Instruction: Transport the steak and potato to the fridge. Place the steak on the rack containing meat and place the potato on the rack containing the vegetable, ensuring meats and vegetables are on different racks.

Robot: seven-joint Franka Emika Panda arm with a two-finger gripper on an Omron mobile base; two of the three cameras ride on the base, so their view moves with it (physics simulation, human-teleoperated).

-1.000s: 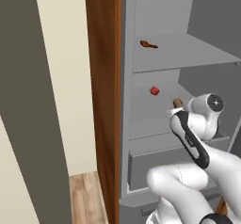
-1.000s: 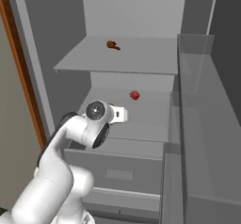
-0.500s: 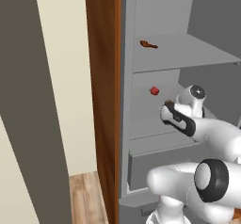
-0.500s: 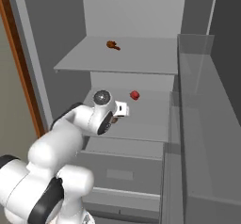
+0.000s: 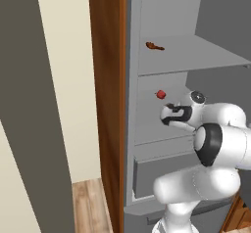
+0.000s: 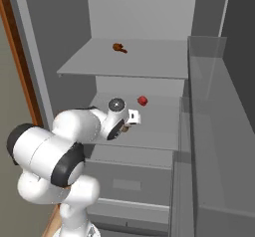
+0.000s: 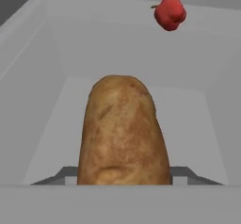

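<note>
**Potato held lengthwise over the lower shelf, red vegetable ahead**

The white arm's 2-finger gripper (image 6: 130,123) is clamped on the smooth brown oval potato (image 7: 123,132); the jaws are drawn in against its sides, and in the hand view the potato rises straight up between them, its long axis running up the picture. In the right base view the hand reaches in over the front of the lower flat grey shelf (image 6: 159,131) of the tall grey-silver fridge (image 6: 45,57).

The relation that matters: the small round bright-red vegetable (image 7: 170,12) lies ahead of the potato's tip and off to one side, well apart from it, nearer the back wall. Bare shelf lies under and in front of the potato, so lowering it should not disturb the vegetable, I judge.

The small dark red-brown meat piece (image 6: 119,47) sits on the higher grey shelf (image 6: 149,64), 1 level above.
</note>
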